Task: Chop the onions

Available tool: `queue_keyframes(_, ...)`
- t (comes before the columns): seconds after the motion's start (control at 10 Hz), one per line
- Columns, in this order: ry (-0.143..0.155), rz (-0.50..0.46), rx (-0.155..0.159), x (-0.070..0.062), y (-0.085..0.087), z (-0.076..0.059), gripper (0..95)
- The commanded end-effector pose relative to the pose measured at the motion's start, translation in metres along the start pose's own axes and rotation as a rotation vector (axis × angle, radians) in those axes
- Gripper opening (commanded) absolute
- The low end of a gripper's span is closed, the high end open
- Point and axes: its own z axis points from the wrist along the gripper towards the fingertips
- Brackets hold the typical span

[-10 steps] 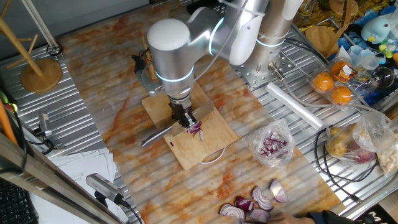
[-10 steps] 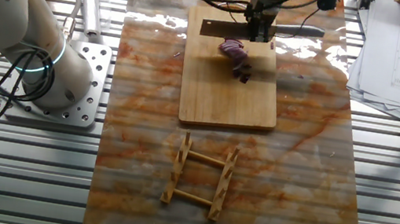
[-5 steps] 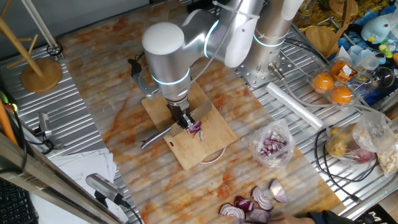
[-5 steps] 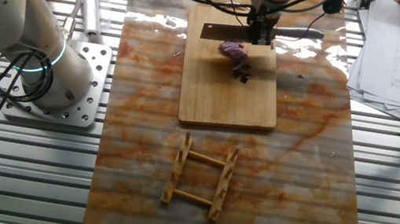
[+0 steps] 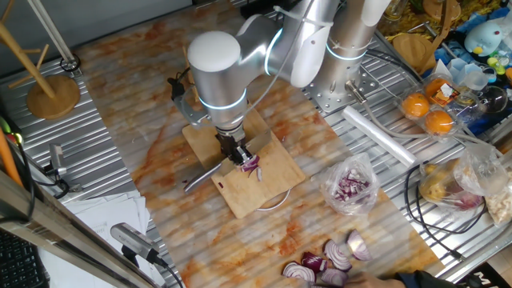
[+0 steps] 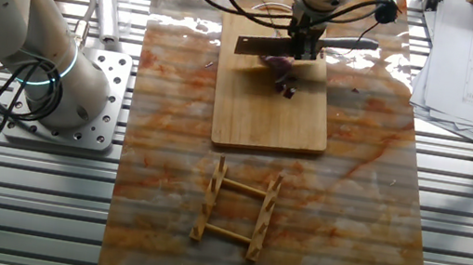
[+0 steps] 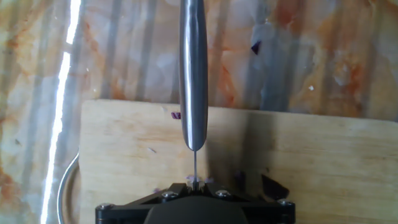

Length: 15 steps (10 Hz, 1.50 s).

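A small red-purple onion wedge (image 5: 251, 166) lies on the wooden board (image 5: 272, 188) with a few cut bits beside it. In the other fixed view the wedge (image 6: 278, 63) is partly under the knife blade (image 6: 257, 46), and the bits (image 6: 288, 89) lie just below it on the board (image 6: 271, 119). My gripper (image 5: 234, 150) is shut on the knife, directly over the wedge, and also shows in the other fixed view (image 6: 304, 45). In the hand view the steel handle (image 7: 193, 74) runs away from the gripper (image 7: 194, 182) over the board (image 7: 323, 162). The wedge is hidden there.
A clear bag of purple bits (image 5: 352, 186) lies right of the board. Bigger red onion wedges (image 5: 328, 260) sit at the front edge. A wooden rack (image 6: 239, 210) stands beyond the board. A wooden stand (image 5: 52, 92), oranges (image 5: 428, 112) and a white roll (image 5: 388, 140) lie at the sides.
The gripper has lowered the knife a little over the onion wedge; the blade now covers part of it. The wedge and bits have not moved.
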Motion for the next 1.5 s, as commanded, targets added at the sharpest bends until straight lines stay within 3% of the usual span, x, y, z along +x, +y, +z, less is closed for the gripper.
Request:
queue_keyframes(0.1,-0.005,0.012,-0.009,0.000,0.002,-0.001,0.0)
queue_keyframes(0.5,-0.006,0.059,-0.029,0.000,0.012,-0.003,0.0)
queue_keyframes(0.9,-0.005,0.062,-0.025,0.000,0.013,-0.001,0.0)
queue_keyframes(1.1,-0.006,0.067,-0.024,0.001,0.014,0.005,0.0)
queue_keyframes(1.3,-0.019,0.085,-0.022,0.000,0.018,0.018,0.0)
queue_keyframes(1.5,-0.028,0.079,-0.003,0.003,0.019,0.024,0.0)
